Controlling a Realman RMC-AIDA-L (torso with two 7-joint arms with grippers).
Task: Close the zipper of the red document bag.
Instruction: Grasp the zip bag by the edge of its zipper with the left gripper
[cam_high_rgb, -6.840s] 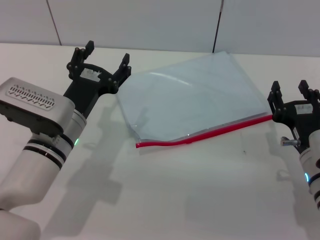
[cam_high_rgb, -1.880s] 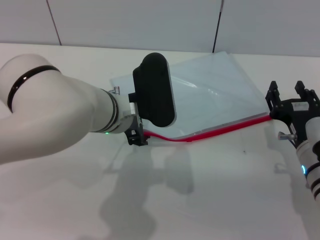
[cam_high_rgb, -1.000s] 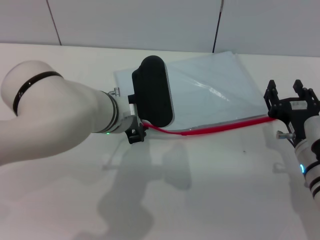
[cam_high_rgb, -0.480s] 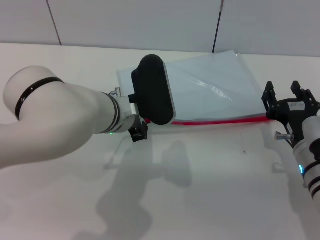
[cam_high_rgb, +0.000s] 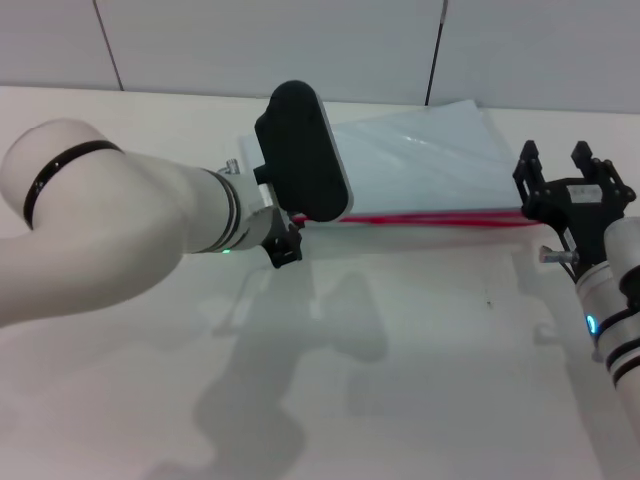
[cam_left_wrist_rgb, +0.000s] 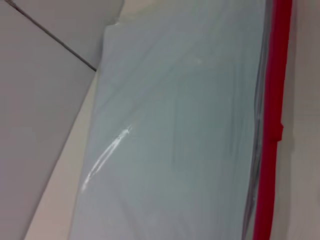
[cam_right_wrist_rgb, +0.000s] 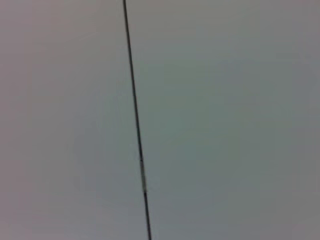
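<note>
White table (cam_high_rgb: 400, 380), grey wall panels (cam_high_rgb: 250, 45) behind with dark seams; the right wrist view shows only wall (cam_right_wrist_rgb: 225, 125) and one seam. The left arm's black wrist housing (cam_high_rgb: 300, 150) covers the bag's left end. Left gripper (cam_high_rgb: 285, 245) sits low at the zipper's left end, only a dark bit showing under the wrist; its fingers are clamped on the bag's zipper edge. Right gripper (cam_high_rgb: 567, 168) fingers spread apart, pointing up, holding nothing, just beside the zipper's right end; contact unclear. Red document bag (cam_high_rgb: 420, 150) lies flat between the two grippers and stretches away beyond them. Zipper (cam_high_rgb: 430, 218) runs along its near edge from left gripper toward right gripper. The left wrist view shows the bag (cam_left_wrist_rgb: 170, 140) close up, with the zipper (cam_left_wrist_rgb: 272, 125) along one side.
</note>
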